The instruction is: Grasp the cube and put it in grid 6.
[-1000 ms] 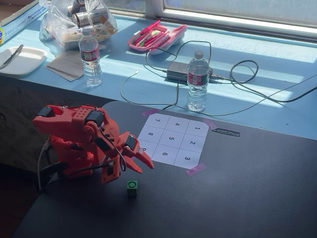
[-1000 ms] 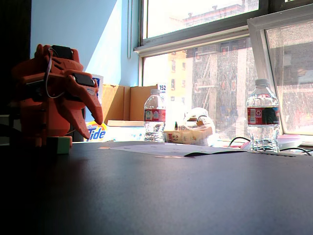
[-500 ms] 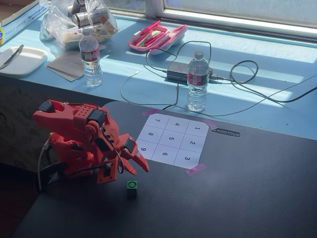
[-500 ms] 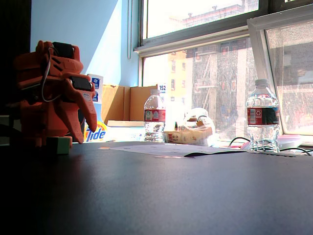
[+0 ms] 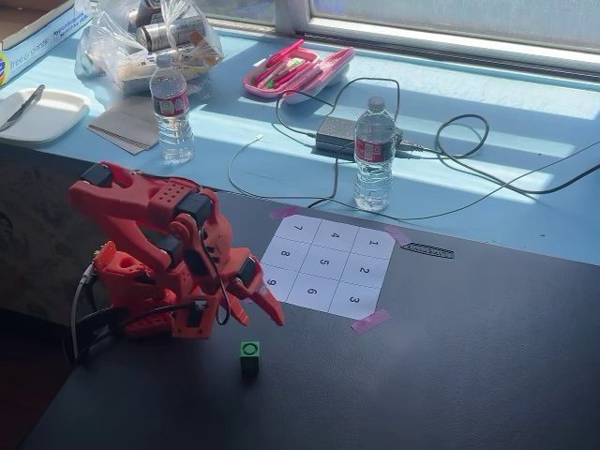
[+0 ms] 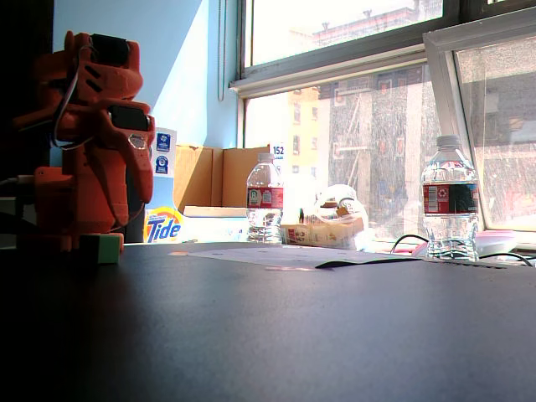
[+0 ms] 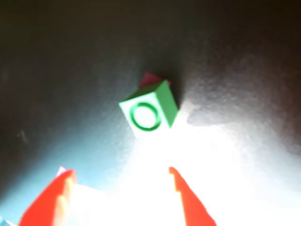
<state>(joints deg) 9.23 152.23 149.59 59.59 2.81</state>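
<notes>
Green and tiny, the cube point(image 5: 249, 350) sits on the dark desk point(image 5: 450, 356) near its front left edge in a fixed view, short of the numbered paper sheet point(image 5: 327, 266) whose grid 6 point(image 5: 312, 292) lies at the sheet's near edge. Orange-red, the arm's gripper point(image 5: 258, 305) hangs just behind the cube without touching it. In the wrist view its two fingertips point(image 7: 188, 197) stand spread apart below the cube point(image 7: 149, 112), nothing between them.

A home windowsill setup: water bottles point(image 5: 374, 155), Tide box point(image 6: 162, 219), pencil case point(image 5: 296, 68), city buildings outside.
</notes>
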